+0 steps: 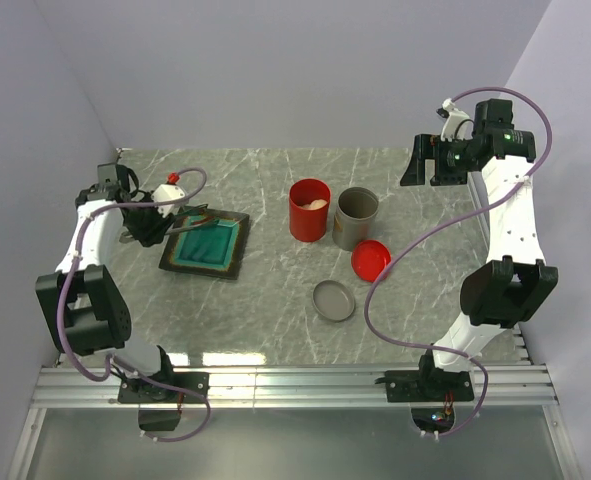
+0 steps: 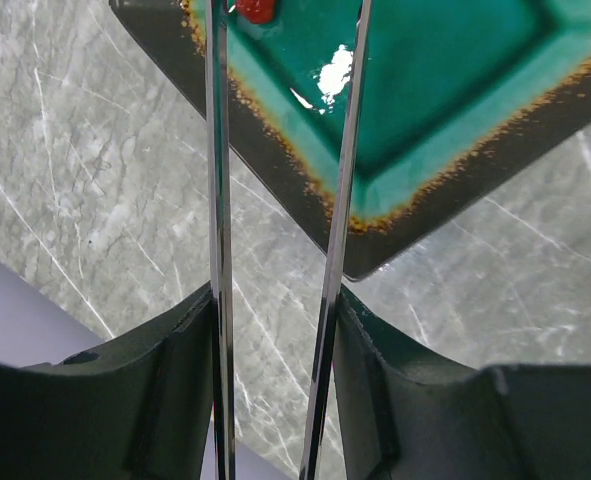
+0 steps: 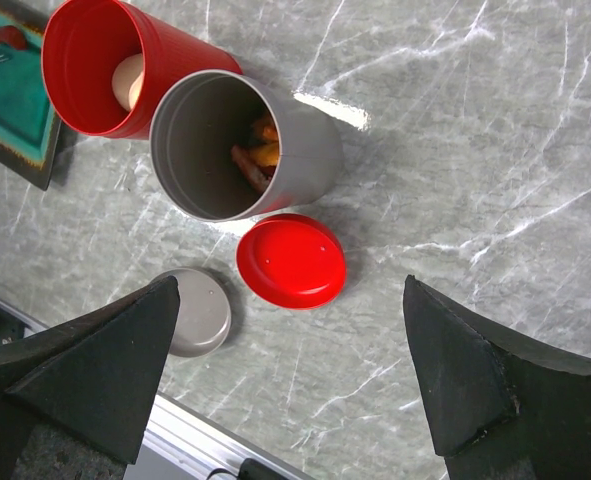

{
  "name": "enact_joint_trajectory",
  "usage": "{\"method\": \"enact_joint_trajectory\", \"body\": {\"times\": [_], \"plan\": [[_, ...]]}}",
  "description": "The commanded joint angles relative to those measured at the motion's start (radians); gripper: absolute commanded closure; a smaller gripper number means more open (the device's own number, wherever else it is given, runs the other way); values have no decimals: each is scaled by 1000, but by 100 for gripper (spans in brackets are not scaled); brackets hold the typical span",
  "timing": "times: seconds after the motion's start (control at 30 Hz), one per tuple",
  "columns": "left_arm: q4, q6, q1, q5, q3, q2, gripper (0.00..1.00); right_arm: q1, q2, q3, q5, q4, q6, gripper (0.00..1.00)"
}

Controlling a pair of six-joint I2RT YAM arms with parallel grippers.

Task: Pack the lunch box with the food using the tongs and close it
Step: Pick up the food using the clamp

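Observation:
My left gripper (image 1: 151, 224) (image 2: 275, 312) is shut on the thin metal tongs (image 2: 218, 190), one finger pressing each arm. The tong tips reach over the teal tray (image 2: 445, 90), on either side of a red food piece (image 2: 256, 8) at the tray's far corner. The red lunch box (image 1: 309, 209) (image 3: 90, 60) stands upright with no lid on, and a pale beige ball (image 3: 128, 80) lies inside it. Its red lid (image 1: 370, 260) (image 3: 291, 260) lies flat on the table. My right gripper (image 1: 425, 160) (image 3: 289, 300) hangs open high above the lid, holding nothing.
A grey cylinder (image 1: 356, 217) (image 3: 305, 150) stands beside the lunch box with orange bits (image 3: 260, 155) inside. Its grey lid (image 1: 334, 300) (image 3: 197, 310) lies near the table's front edge. Grey walls close in the back and both sides.

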Motion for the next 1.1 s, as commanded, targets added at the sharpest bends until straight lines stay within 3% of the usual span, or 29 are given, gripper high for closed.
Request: {"method": "enact_joint_trajectory", "body": {"times": [0.0,0.27,0.7,1.07], "plan": [[57,18,-1,-9,12,27,51,-6,1,6,-2,3,-7,0],[19,55,-7,-2,6,45,54,-6,4,14,9,-1,-6,0],[-92,60,-7,1,18,56,70,-6,10,29,1,1,2,0],[-221,-67,-28,204,202,-10,91,-7,8,23,-8,4,2,0]]}}
